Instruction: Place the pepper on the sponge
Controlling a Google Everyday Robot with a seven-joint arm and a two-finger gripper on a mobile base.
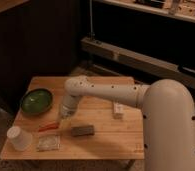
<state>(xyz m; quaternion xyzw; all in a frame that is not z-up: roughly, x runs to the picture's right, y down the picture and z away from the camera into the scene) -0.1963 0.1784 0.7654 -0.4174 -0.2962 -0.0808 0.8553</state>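
The pepper [48, 126], slim and orange-red, is held above the wooden table [103, 145] near its front left. A grey-brown rectangular sponge [83, 130] rests on the table just right of the pepper, a short gap between them. My white arm reaches in from the right and bends down. Its gripper [64, 115] hangs low over the table, at the pepper's right end and left of the sponge's far side. The pepper is held in the gripper.
A green bowl [36, 100] sits at the table's left. A white cup [18, 138] stands at the front left corner, beside a pale speckled packet [47, 143]. A small white box [118, 109] lies right of the arm. Dark cabinets and a shelf stand behind.
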